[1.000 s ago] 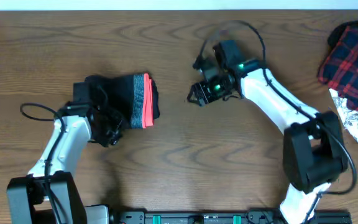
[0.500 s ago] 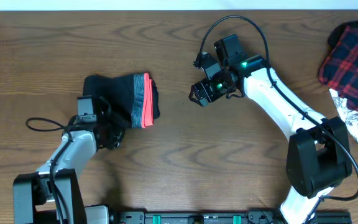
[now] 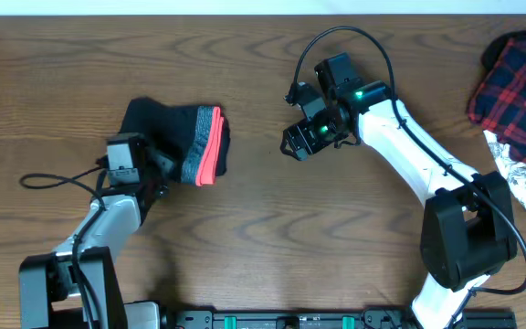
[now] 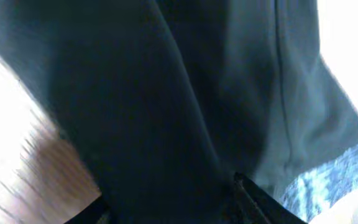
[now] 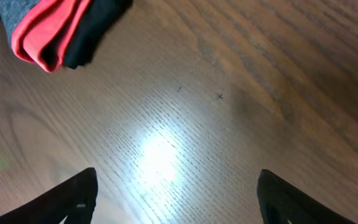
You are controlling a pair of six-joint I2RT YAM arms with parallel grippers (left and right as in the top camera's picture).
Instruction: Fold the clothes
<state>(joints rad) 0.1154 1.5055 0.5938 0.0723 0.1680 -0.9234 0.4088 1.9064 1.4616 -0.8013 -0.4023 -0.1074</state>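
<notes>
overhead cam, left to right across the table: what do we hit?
black trousers → right gripper → red-and-black plaid garment

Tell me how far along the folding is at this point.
Done: the trousers lie as a compact folded bundle, with the red-orange waistband edge along one side. In hand: the left gripper sits at the bundle's edge. Its wrist view is filled with black fabric, so a grip cannot be confirmed. The right gripper hangs open over the table, holding nothing. Left: probably only a final tidy and letting go.
</notes>
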